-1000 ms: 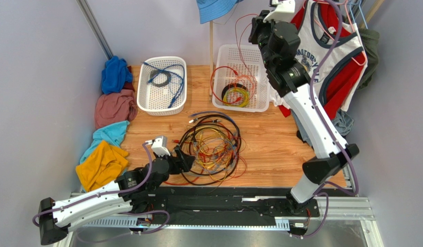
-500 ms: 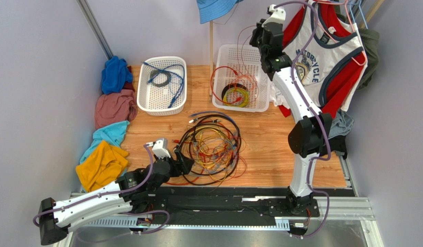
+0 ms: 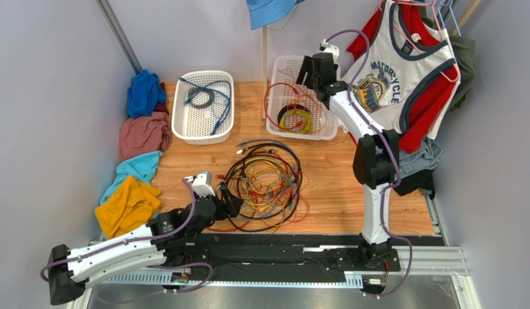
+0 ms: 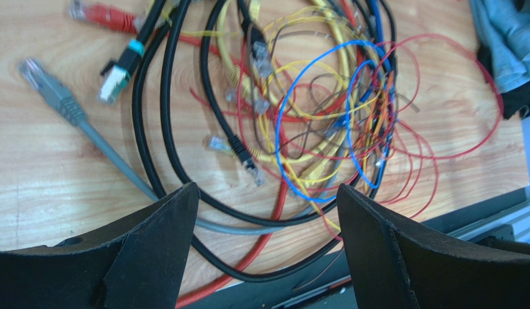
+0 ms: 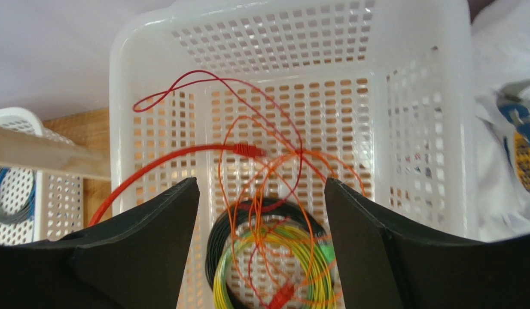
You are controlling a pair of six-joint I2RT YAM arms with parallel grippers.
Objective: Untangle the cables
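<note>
**A:** Where's the tangle?

**B:** The cables (image 3: 266, 185) lie heaped mid-surface (image 3: 338, 193), black loops around yellow, red and blue strands. My left hand (image 4: 266, 193) sits at the heap's near left edge, fingers apart, gripping nothing.

**A:** And the right?

**B:** My right hand (image 5: 261, 187) hangs over the far right basket (image 5: 300, 38), fingers apart, red and orange wires (image 5: 203, 149) below.

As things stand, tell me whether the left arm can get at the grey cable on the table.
Probably yes. The left gripper hovers open over the cables, and the grey cable lies uncovered on the table close by; black cables cross it only away from its plug.
</note>
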